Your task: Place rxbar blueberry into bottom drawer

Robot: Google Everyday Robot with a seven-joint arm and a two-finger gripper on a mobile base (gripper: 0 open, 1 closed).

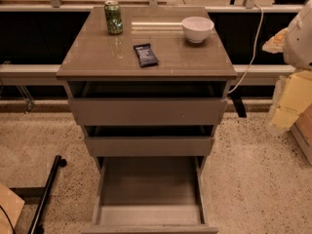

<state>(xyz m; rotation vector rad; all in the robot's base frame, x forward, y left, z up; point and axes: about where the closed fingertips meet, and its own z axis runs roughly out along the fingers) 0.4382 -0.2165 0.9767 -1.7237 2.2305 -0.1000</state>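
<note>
Lying flat on the glossy grey-brown cabinet top (92, 57), the rxbar blueberry (145, 54) is found near the middle of that surface, slightly toward the front edge and turned a little off square. Its white print is too small to be read, and nothing touches it. The green can (113, 17) stands upright at about 11 o'clock from the bar, well apart, near the back left corner. A white bowl (197, 29) sits at about 2 o'clock, near the back right corner.

Below the top, at 6 o'clock from the bar, three drawers are stacked. The top drawer (146, 111) and the middle drawer (148, 146) are each open only a little, and their insides are lost in shadow. The bottom drawer (148, 191) stands wide open with its grey floor exposed. Its front panel is cut off by the lower edge of the view.

The gripper (287, 104) is seen at 3 o'clock from the cabinet, at the right edge of the view, well apart from the bar. It appears as cream-coloured shapes, partly cut off. Whether it is released or clenched cannot be told, and nothing can be made out in its grasp. A white arm housing (300, 38) is seen just above it, also cut off.

A pale cable (254, 48) hangs behind the cabinet's right side. A black bar (46, 194) lies on the speckled floor (253, 179) at 8 o'clock.
</note>
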